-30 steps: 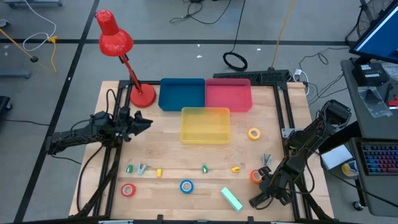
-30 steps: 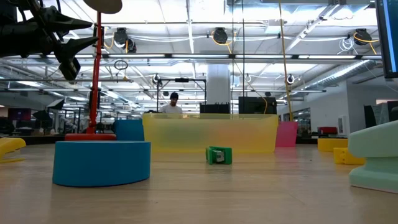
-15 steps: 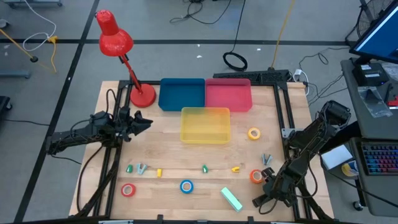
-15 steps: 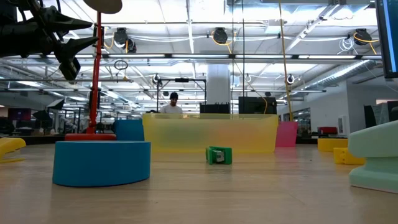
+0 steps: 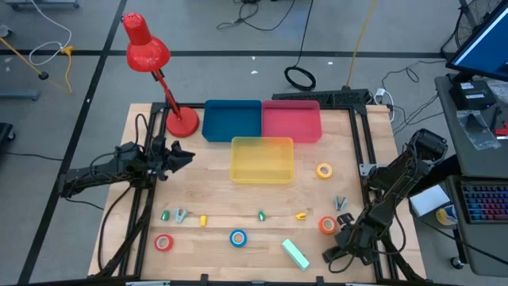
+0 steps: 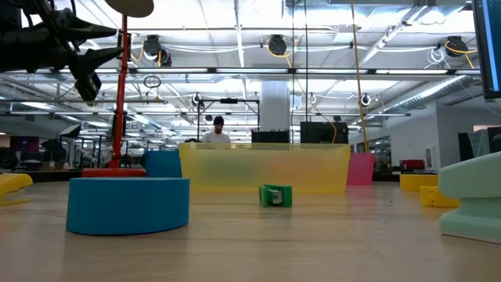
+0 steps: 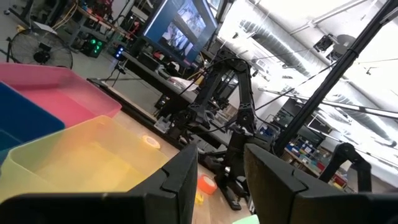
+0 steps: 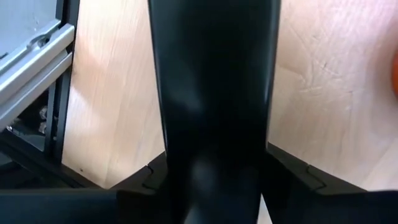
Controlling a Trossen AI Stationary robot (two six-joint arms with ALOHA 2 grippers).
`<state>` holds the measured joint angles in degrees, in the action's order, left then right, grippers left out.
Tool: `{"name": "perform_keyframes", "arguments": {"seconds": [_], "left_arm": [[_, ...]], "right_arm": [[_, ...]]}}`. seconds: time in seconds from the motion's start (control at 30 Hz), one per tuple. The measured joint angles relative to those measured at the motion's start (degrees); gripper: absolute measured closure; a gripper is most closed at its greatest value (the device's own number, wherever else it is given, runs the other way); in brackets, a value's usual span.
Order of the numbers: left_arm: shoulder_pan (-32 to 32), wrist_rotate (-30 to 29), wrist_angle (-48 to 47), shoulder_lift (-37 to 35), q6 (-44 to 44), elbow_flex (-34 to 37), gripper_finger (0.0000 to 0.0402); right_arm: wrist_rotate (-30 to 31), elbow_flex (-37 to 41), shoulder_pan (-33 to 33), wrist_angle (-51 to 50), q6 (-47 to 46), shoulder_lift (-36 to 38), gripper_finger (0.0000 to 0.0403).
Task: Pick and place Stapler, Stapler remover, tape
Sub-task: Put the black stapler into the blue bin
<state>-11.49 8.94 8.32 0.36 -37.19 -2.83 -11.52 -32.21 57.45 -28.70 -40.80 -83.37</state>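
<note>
In the high view, an orange tape roll (image 5: 327,225), a yellow-orange one (image 5: 324,170), a blue one (image 5: 238,237) and a red one (image 5: 163,242) lie flat on the table. A mint stapler (image 5: 296,254) lies near the near edge. Small stapler removers (image 5: 261,215) are scattered in a row between them. My left gripper (image 5: 184,156) hovers open, high above the table's left side, pointing at the yellow bin (image 5: 262,160). My right gripper (image 5: 333,253) is part open, closing, and low at the near right corner, just on the near side of the orange roll (image 8: 394,81).
Blue bin (image 5: 232,121) and pink bin (image 5: 291,121) stand at the far edge behind the yellow bin. A red desk lamp (image 5: 181,123) stands at the far left corner. In the low view, the blue roll (image 6: 127,205) and the stapler (image 6: 473,200) lie closest.
My right arm has shifted slightly away from the near edge beside the orange tape roll. Nothing on the table has moved.
</note>
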Motion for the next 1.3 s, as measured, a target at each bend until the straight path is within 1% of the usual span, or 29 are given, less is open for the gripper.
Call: {"name": "perform_keyframes", "arguments": {"seconds": [0.4, 0.77, 1.1, 1.2, 1.3], "left_arm": [[0.00, -0.36, 0.02, 0.00, -0.02, 0.00, 0.0268], [0.00, -0.34, 0.02, 0.00, -0.50, 0.00, 0.0268], [0.00, -0.34, 0.04, 0.00, -0.61, 0.00, 0.0268], [0.00, -0.34, 0.05, 0.00, -0.61, 0.00, 0.0268], [0.00, -0.34, 0.07, 0.00, -0.61, 0.00, 0.0268]], "right_arm": [[0.78, -0.07, 0.00, -0.49, -6.17, 0.00, 0.0245], [0.71, -0.04, -0.02, 0.34, -6.71, 0.36, 0.0253], [-0.07, 0.43, -0.09, 0.49, -6.94, 3.37, 0.0260], [-0.99, 0.44, -0.13, 0.15, -6.90, 4.76, 0.0283], [-1.74, 0.45, -0.12, 0.52, -6.76, 6.78, 0.0283]]}}
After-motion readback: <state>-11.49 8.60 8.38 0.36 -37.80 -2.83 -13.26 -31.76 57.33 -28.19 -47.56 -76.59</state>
